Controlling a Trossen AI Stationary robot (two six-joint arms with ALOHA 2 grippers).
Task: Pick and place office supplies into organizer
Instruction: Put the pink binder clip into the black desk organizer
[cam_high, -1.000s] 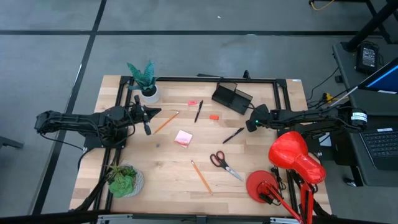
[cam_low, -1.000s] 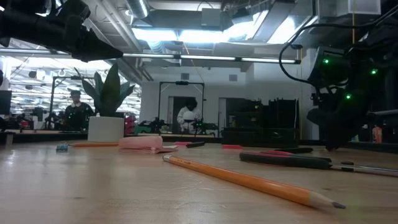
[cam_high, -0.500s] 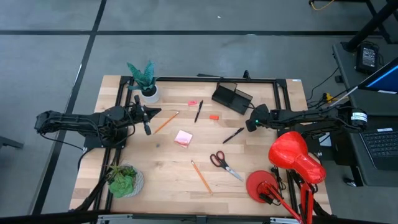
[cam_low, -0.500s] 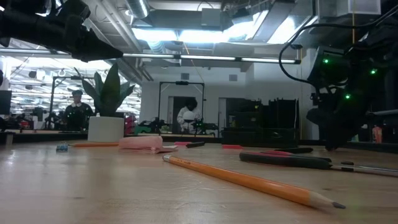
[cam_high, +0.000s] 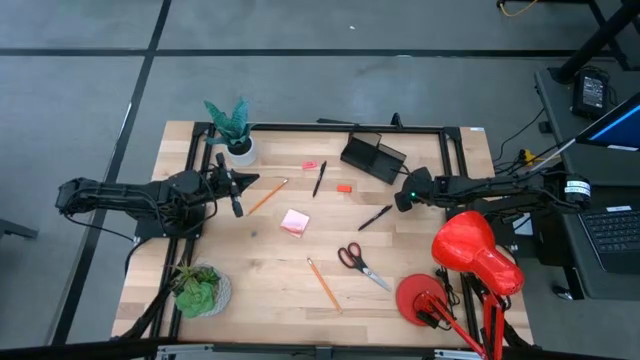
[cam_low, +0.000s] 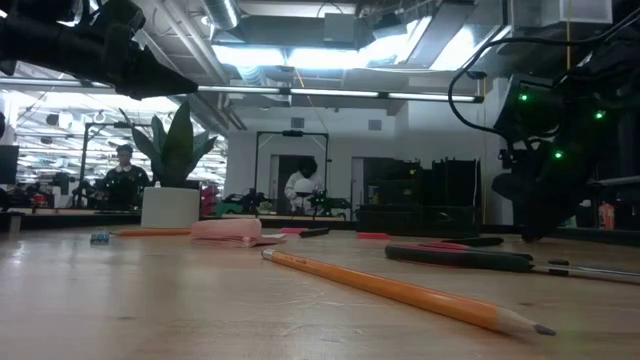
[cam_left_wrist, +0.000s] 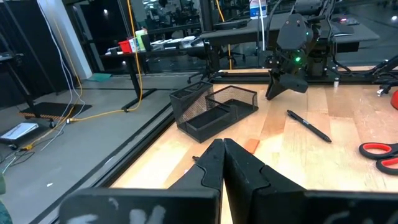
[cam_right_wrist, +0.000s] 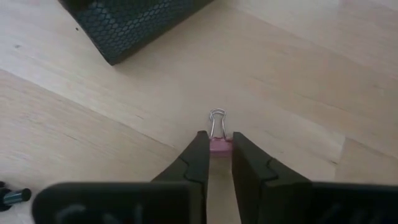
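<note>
High view: right gripper sits low on the pale wooden counter, near the black mesh organizer; left gripper waits, jaws closed. Right wrist view: jaws pinch a small pink binder clip with wire loops. Grasp step; next comes lifting toward the organizer, I judge.

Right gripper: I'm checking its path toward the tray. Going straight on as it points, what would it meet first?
The right gripper is shut on a small pink binder clip. Straight ahead is bare tabletop; the black mesh organizer lies off to one side, though depth is unclear.
</note>
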